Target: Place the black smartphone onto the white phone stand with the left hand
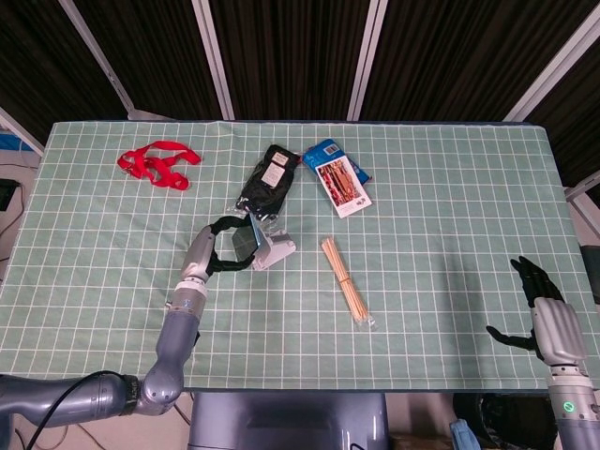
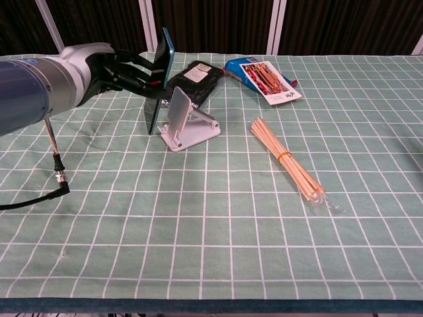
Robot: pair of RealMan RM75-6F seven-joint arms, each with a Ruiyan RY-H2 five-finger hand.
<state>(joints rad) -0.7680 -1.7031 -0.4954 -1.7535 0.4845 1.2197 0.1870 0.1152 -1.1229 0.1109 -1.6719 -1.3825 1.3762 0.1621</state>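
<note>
My left hand (image 2: pixel 125 74) (image 1: pixel 217 248) grips the black smartphone (image 2: pixel 159 79) (image 1: pixel 241 241) by its edges and holds it upright, almost on edge, just to the left of the white phone stand (image 2: pixel 188 123) (image 1: pixel 274 247). The phone's lower end hangs close to the stand's base; whether they touch I cannot tell. The stand sits on the green checked cloth with its back plate tilted and nothing on it. At the table's right front corner my right hand (image 1: pixel 546 312) hovers with fingers spread and holds nothing.
Behind the stand lies a black packet (image 2: pixel 192 80) and a blue snack packet (image 2: pixel 262 76). A bundle of wooden sticks (image 2: pixel 287 162) lies to the right of the stand. A red lanyard (image 1: pixel 157 163) is at the back left.
</note>
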